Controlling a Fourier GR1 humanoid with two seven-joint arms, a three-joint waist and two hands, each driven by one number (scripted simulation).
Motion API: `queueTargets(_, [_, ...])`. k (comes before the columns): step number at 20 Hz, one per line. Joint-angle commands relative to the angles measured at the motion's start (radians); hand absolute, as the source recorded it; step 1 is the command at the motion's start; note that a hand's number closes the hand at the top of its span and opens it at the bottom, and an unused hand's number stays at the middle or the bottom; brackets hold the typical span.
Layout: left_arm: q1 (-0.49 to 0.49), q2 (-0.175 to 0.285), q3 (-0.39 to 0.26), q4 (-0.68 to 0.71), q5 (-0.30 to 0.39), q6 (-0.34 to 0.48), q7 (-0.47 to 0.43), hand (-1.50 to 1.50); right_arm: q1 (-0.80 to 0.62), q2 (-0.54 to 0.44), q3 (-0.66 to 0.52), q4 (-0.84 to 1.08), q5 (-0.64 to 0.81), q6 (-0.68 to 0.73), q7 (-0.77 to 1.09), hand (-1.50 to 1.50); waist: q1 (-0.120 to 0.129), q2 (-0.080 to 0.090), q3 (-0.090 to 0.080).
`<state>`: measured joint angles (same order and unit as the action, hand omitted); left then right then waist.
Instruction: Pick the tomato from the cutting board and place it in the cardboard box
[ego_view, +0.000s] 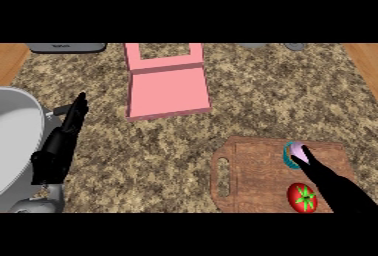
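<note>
As the right hand (334, 186) is hovering open, the tomato (301, 198) is lying at its eight o'clock. Fingertips (304, 162) are threatening the teal object (287, 154).

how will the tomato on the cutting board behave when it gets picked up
The tomato looks round, so it will probably roll across the flat cutting board if nudged. Its skin looks smooth, so it may slip from straight fingers. The right hand lies open beside it.
</note>
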<state>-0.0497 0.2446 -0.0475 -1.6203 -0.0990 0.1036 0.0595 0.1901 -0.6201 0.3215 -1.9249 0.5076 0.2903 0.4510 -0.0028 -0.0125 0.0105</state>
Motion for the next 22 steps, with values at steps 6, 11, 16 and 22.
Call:
queueTargets(6, [0.072,0.017,0.019,-0.001,-0.029,0.008,0.085,0.00,0.005,0.031,0.037,0.099,0.088,-0.015,-0.061,-1.50,0.009,0.012,-0.010])
queueTargets(11, [0.052,-0.012,0.004,0.013,-0.044,0.020,0.094,0.00,0.010,0.050,0.018,0.131,0.064,-0.001,-0.087,-1.50,0.003,0.013,-0.010])
queueTargets(16, [0.072,0.019,0.032,0.035,-0.028,-0.010,0.063,0.00,-0.049,0.062,0.012,0.191,0.152,-0.077,-0.157,1.50,0.011,0.014,-0.010])
queueTargets(22, [0.098,-0.019,0.005,-0.016,-0.060,0.025,0.069,0.00,-0.029,0.054,-0.013,0.167,0.275,-0.190,-0.190,1.50,0.007,0.011,-0.010])
